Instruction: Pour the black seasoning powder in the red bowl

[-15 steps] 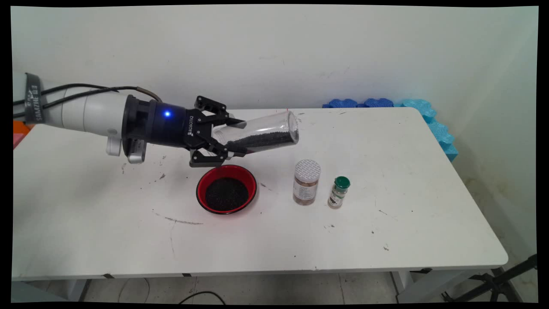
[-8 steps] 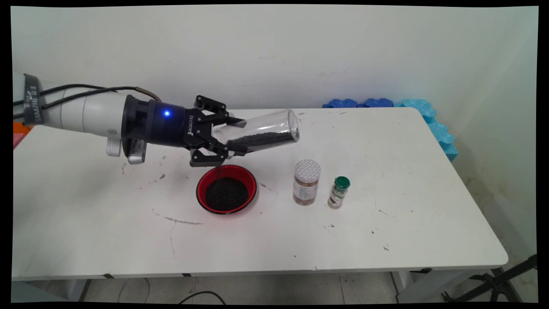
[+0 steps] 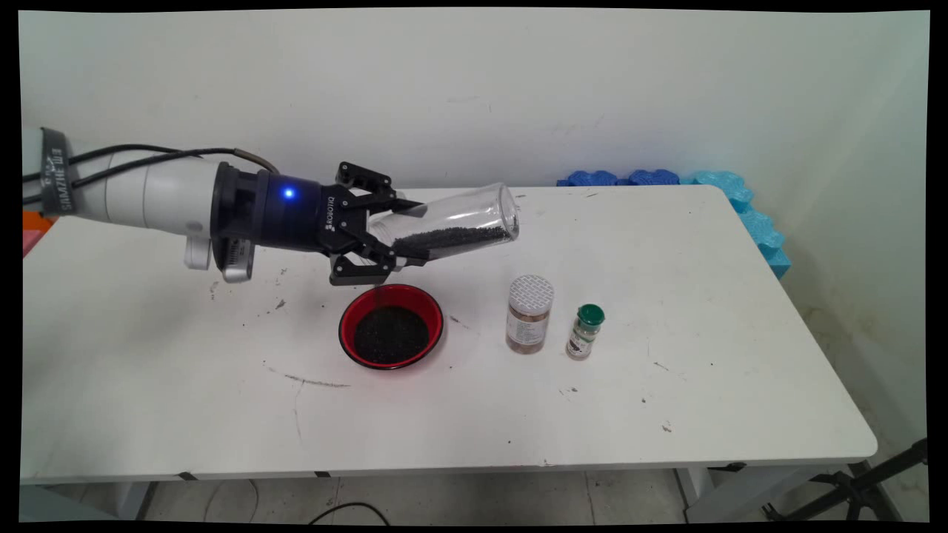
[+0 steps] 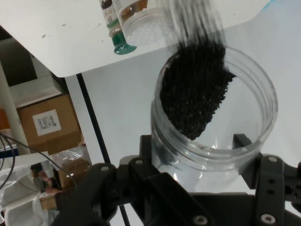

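One glass jar [image 3: 452,224] of black grains pinched sideways in gripper [image 3: 404,235], red bowl [image 3: 391,326] of grains below

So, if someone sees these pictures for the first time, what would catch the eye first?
First, the black claw coming in from the left, shut on a clear jar held almost sideways above the table, with black grains lying along its lower side. Just below the claw sits a red bowl of the same dark grains. To its right stand a white-lidded jar and a small green-capped bottle.
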